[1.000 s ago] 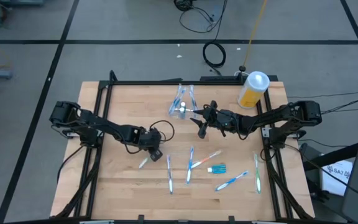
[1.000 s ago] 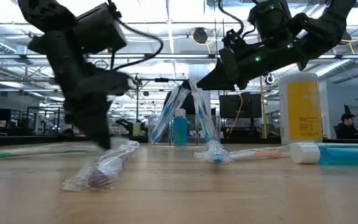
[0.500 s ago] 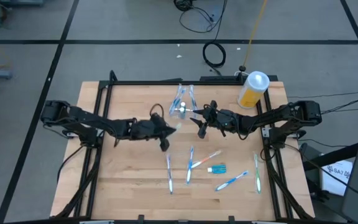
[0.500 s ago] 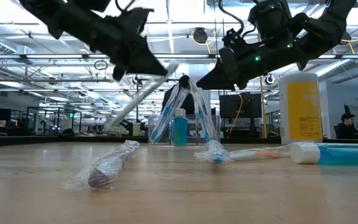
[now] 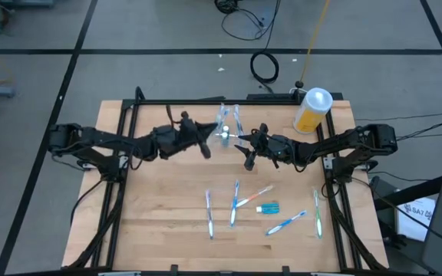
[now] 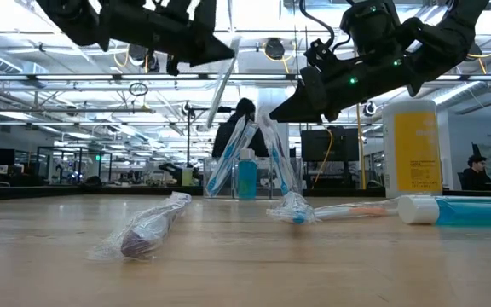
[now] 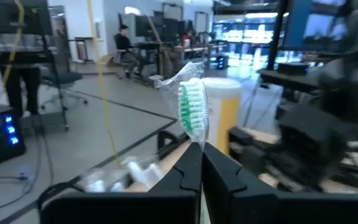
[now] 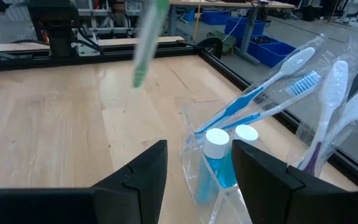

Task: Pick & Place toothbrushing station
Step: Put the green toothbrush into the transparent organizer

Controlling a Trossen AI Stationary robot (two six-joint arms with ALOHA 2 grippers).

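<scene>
The clear cup (image 5: 225, 130) stands at the table's far middle, holding wrapped toothbrushes and teal tubes (image 8: 219, 158). My left gripper (image 5: 205, 146) hangs in the air just left of the cup, shut on a plastic-wrapped toothbrush with green bristles (image 7: 190, 115), which also shows in the low view (image 6: 222, 83). My right gripper (image 5: 247, 156) is open, just right of and nearer than the cup; in the right wrist view (image 8: 194, 171) the cup stands ahead between its fingers, untouched. Several toothbrushes (image 5: 235, 202) and a teal tube (image 5: 269, 207) lie on the near table. My left gripper pinches the toothbrush's handle (image 7: 197, 148) between its two shut fingers (image 7: 219, 174), through the clear wrapper. The bristle head sticks out beyond the fingertips. The toothbrush is lifted clear of the table and hangs tilted, high beside the cup.
A yellow bottle with a white cap (image 5: 311, 110) stands at the far right corner. A black frame rail (image 5: 206, 100) runs along the table's edges. In the low view a wrapped toothbrush (image 6: 143, 230) lies close in front. A person sits in the room behind (image 6: 476, 170).
My left gripper has risen from the table's left middle with the toothbrush and gone toward the far edge and right, up beside the cup. The toothbrush has come clear of the table and turned from slanting low to a steeper hang.
</scene>
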